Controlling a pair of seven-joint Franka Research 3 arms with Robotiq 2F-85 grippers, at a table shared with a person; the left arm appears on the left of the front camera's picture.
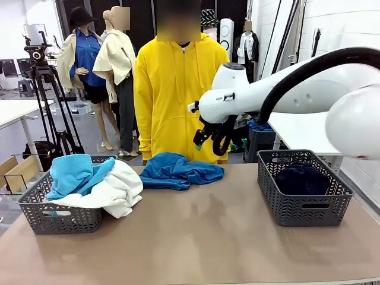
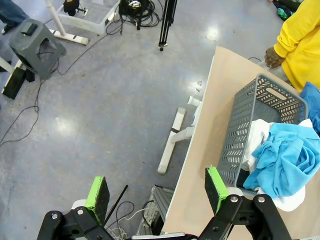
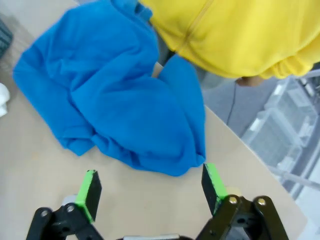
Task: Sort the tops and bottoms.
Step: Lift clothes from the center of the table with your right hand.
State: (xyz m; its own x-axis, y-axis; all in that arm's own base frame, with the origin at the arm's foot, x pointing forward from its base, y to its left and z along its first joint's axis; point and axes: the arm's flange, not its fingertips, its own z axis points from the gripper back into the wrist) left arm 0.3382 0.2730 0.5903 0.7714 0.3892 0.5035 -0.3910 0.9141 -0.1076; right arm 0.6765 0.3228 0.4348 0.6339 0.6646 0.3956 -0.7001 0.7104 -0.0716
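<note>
Front view — person (image 1: pixel 177 95) behind blue top (image 1: pixel 180 171).

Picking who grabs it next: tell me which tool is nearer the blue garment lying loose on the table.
Right. The right tool hovers open just above the blue garment; the left tool hangs off the table's left end.

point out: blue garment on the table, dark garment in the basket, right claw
blue garment (image 1: pixel 178 171), front view, middle of the crumpled heap.
dark garment (image 1: pixel 301 178), front view, top of the folded fabric.
right claw (image 3: pixel 148 186), right wrist view, midway between the green pads.
</note>
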